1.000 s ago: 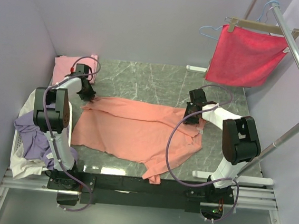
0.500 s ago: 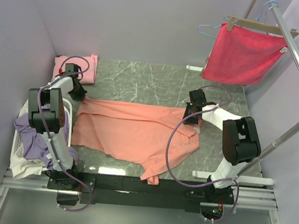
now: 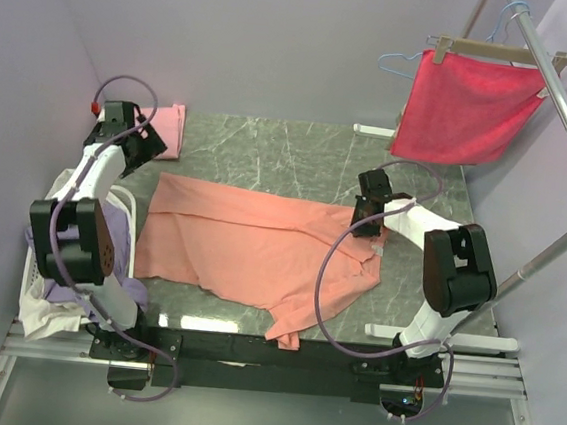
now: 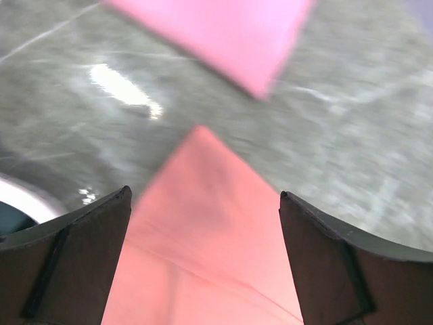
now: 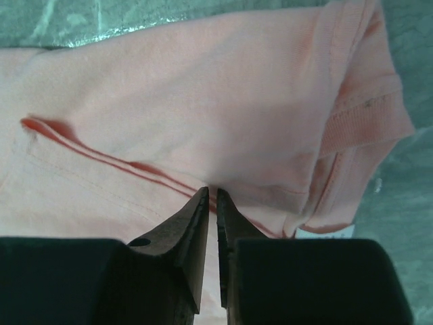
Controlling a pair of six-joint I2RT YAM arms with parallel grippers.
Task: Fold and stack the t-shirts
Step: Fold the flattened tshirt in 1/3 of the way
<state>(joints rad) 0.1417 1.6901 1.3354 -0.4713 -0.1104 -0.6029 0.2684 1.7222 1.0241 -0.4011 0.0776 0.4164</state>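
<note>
We see the left gripper [image 3: 141,147] with jaws wide and empty, and the right gripper [image 3: 364,223] with jaws nearly closed over the salmon-orange t-shirt [image 3: 260,245].
That shirt lies spread and rumpled across the middle of the tabletop [image 3: 269,151], one end hanging off its near edge. The left jaws hang over the shirt's far-left corner, near the tabletop's far-left corner where the folded light pink t-shirt [image 3: 169,121] lies. The right jaws are just over a raised fold by the collar, toward the tabletop's right side. The lavender shirt [image 3: 124,286] and cream shirt [image 3: 38,314] sit in the white basket [image 3: 28,268] off the tabletop's left edge.
</note>
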